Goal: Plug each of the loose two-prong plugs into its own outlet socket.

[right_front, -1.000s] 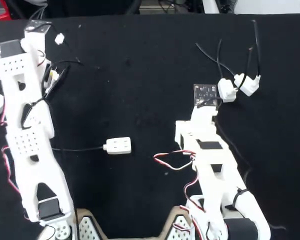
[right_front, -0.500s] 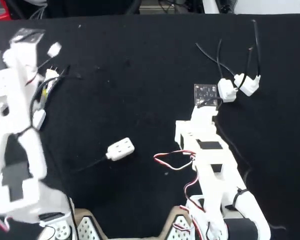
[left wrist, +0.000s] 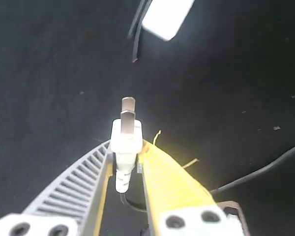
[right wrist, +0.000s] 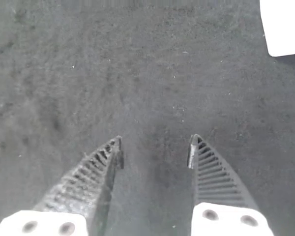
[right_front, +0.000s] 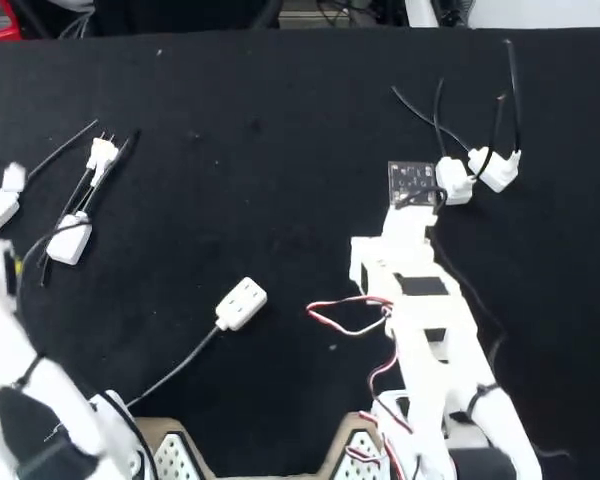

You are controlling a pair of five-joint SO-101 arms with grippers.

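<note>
Bare black bench [right_front: 280, 130] lying open beyond the outlet socket [right_front: 242, 303], left tool [left wrist: 126, 144] pinching a two-prong plug [left wrist: 127, 132], right tool [right wrist: 155, 145] gaping wide

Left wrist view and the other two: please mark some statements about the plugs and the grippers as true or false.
1. The left gripper holds a plug. True.
2. The plug's prongs sit inside a socket. False: they stick out free above the table.
3. The right gripper is shut on a plug. False: it is open, with nothing between its fingers.
4. A black cord runs from the outlet near the table's middle. True.
5. A loose plug lies on the table with no gripper on it. True.
</note>
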